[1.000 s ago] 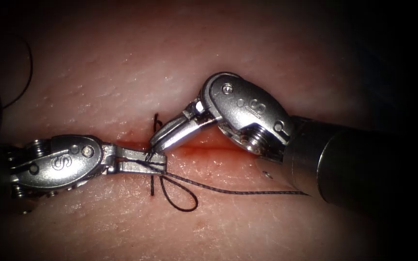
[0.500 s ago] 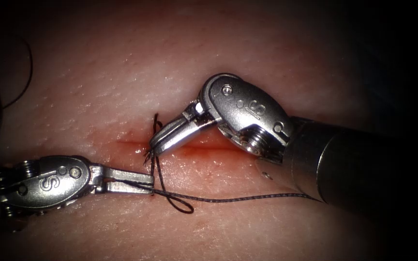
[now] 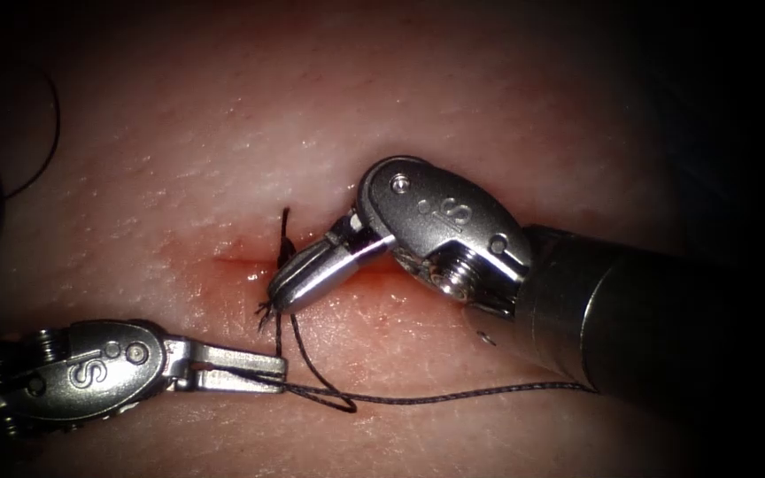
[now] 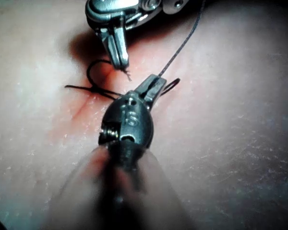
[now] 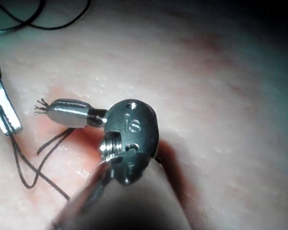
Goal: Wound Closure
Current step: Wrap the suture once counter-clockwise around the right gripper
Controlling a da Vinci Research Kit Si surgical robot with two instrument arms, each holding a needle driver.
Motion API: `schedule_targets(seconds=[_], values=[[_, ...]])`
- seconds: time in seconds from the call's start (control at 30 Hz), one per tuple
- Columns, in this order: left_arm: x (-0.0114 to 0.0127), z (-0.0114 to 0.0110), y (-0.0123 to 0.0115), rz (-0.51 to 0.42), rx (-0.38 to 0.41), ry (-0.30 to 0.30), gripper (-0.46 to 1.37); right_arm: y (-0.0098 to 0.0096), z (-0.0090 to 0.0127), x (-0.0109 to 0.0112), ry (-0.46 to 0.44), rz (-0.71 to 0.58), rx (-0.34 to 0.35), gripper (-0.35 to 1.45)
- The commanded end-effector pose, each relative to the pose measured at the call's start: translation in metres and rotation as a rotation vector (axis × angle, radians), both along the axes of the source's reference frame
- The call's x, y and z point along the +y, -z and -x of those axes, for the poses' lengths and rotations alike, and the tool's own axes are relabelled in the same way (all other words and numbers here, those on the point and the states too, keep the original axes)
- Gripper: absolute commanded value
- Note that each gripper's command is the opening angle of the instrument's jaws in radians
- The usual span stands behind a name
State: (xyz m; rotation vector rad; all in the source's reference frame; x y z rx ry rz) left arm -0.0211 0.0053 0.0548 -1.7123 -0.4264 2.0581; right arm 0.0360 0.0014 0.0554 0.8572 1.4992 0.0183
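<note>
My left tool (image 3: 278, 370) lies low on the left, below the cut (image 3: 236, 262), jaws shut on the dark thread (image 3: 453, 397). From its tip the thread runs right across the tissue (image 3: 223, 133) and forms a small loop (image 3: 334, 403). My right tool (image 3: 278, 296) reaches in from the right over the cut's left end, jaws shut on the short frayed thread end (image 3: 265, 310). A stitch strand (image 3: 284, 232) stands at the cut. In the left wrist view my left tool (image 4: 153, 85) grips thread (image 4: 182, 43). In the right wrist view my right tool (image 5: 52, 110) pinches the frayed end (image 5: 40, 106).
Slack black thread (image 3: 46, 115) curls at the far left edge of the tissue. Red fluid (image 3: 365, 274) stains the cut under the right tool. The right tool's thick shaft (image 3: 630, 319) covers the tissue on the right.
My left tool has moved down and away from the cut with the thread, and the loop has shrunk. My right tool has dipped slightly lower, still holding the frayed end.
</note>
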Motion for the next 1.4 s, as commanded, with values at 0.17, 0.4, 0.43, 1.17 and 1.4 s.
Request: schedule_targets(seconds=[0.17, 0.4, 0.43, 1.17, 1.4], values=[[-0.0007, -0.0002, 0.0013, 0.013, -0.002, -0.008, -0.35, -0.0001, 0.0003, 0.0007, -0.073, 0.05, -0.027, -0.35], [-0.0015, 0.0, 0.004, 0.031, -0.003, -0.012, -0.35, -0.0013, 0.0002, 0.0027, -0.16, 0.085, -0.082, -0.35], [-0.0016, 0.0001, 0.0043, 0.036, -0.001, -0.011, -0.35, -0.0014, 0.0001, 0.003, -0.169, 0.083, -0.087, -0.35], [-0.0019, 0.0003, 0.0058, 0.046, -0.008, -0.021, -0.35, -0.0064, -0.0024, 0.0094, -0.336, 0.127, -0.178, 1.1], [-0.0013, 0.0003, 0.006, 0.053, -0.011, -0.025, -0.35, -0.0064, -0.0006, 0.0112, -0.46, 0.179, -0.288, 1.43]])
